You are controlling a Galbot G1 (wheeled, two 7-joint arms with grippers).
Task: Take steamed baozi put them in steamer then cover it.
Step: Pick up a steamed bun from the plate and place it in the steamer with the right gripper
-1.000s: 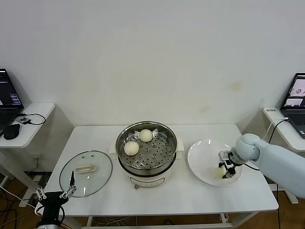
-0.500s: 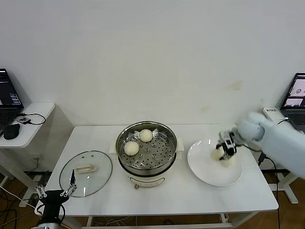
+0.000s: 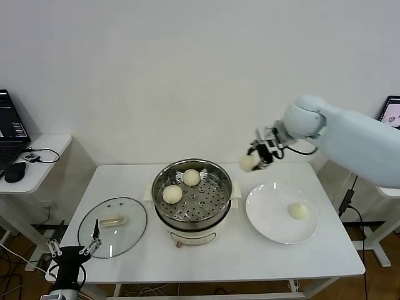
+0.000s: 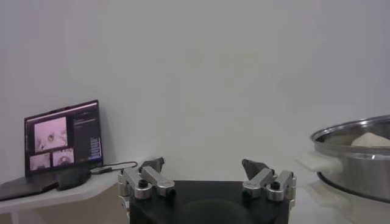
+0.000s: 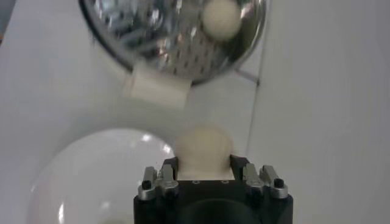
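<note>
We find the round shiny stainless-steel steamer [image 3: 192, 197] with its perforated tray standing at the centre of the white rectangular table [image 3: 219, 256], rigid and heavy on its cream base, not a thing to be shifted. The round clear glass cover [image 3: 112, 226] with metal rim lies flat on the table to the steamer's left; we judge it stiff, breakable and slippery on the glass, best taken by the cream oblong handle [image 3: 112, 220] at its centre. The flat white round plate [image 3: 269, 219] sits to the steamer's right and carries one small cream-white steamed bun [image 3: 299, 211]. Two like buns [image 3: 172, 194] rest on the tray inside the steamer. The fourth bun [image 3: 249, 162] is in the air between plate and steamer, above the table's far edge, clamped between the closed fingers of the right gripper [image 3: 257, 156]; the right wrist view shows it pinched at its sides [image 5: 204, 146]. We judge these buns light, soft and easily dented, so a gentle hold across the widest part suits them. The left gripper [image 4: 207, 179] is held level well above table height at the table's near-left corner with fingers spread wide, holding nothing. The room is plain: a bare white wall [image 3: 187, 75], and a side shelf with a laptop [image 3: 11, 134] at left.
</note>
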